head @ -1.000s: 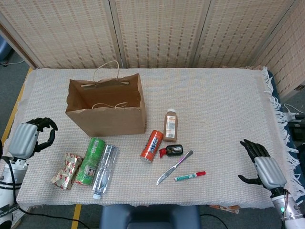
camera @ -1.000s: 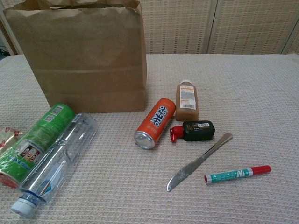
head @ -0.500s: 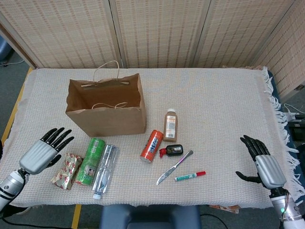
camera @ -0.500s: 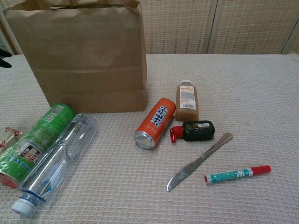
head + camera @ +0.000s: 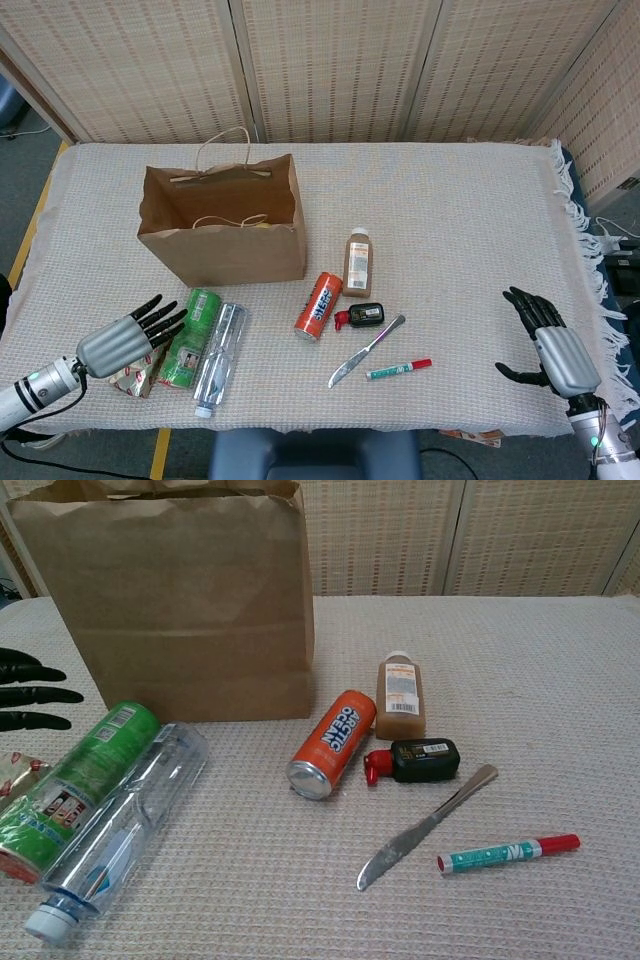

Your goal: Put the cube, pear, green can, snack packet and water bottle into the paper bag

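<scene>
The left hand (image 5: 128,339) hovers spread and empty over the snack packet (image 5: 133,372) — the green can (image 5: 186,337) and bottle (image 5: 220,357) lie just beyond its fingertips, long axes running toward the bag (image 5: 222,228). The right hand (image 5: 552,345), also spread, is well apart.

One paper bag (image 5: 222,232), two cans: a green can (image 5: 188,337) and an orange can (image 5: 318,305). One water bottle (image 5: 219,358), one snack packet (image 5: 135,371), one juice bottle (image 5: 358,263), one knife (image 5: 366,350), one marker (image 5: 398,369), one small black bottle (image 5: 362,316).
</scene>
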